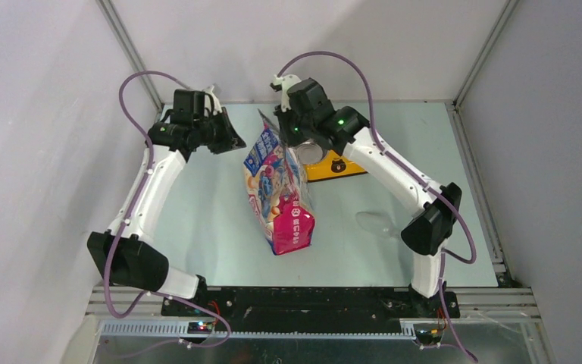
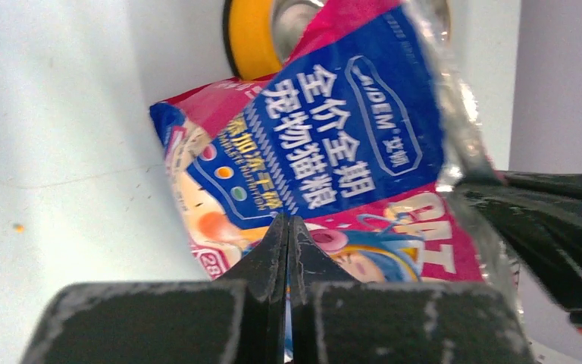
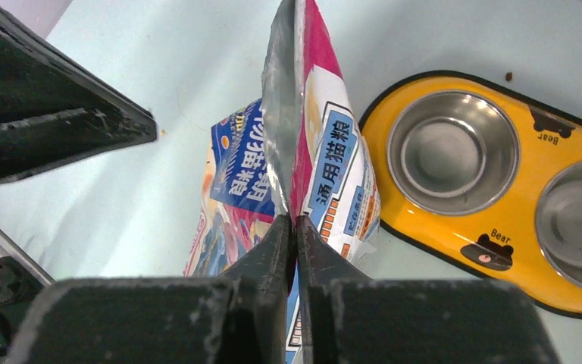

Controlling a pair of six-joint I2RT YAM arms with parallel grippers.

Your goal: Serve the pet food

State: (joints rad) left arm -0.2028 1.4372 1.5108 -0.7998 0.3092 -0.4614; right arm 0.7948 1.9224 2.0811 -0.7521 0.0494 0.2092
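The pink-and-blue cat food bag (image 1: 282,201) stands upright on the table's middle, held by its top edge. My right gripper (image 1: 292,136) is shut on that edge; in the right wrist view the silver lining and pink rim of the bag (image 3: 333,167) run into the gripper (image 3: 295,220). My left gripper (image 1: 235,142) is shut and empty, a little left of the bag's top. In the left wrist view the left gripper (image 2: 289,220) faces the bag's front (image 2: 333,144). The kibble is hidden inside the bag.
The yellow double bowl (image 1: 341,167) with two empty steel cups lies just behind the bag, right of it in the right wrist view (image 3: 455,227). A clear plastic scoop (image 1: 373,221) lies on the table near the right arm. Walls enclose the table.
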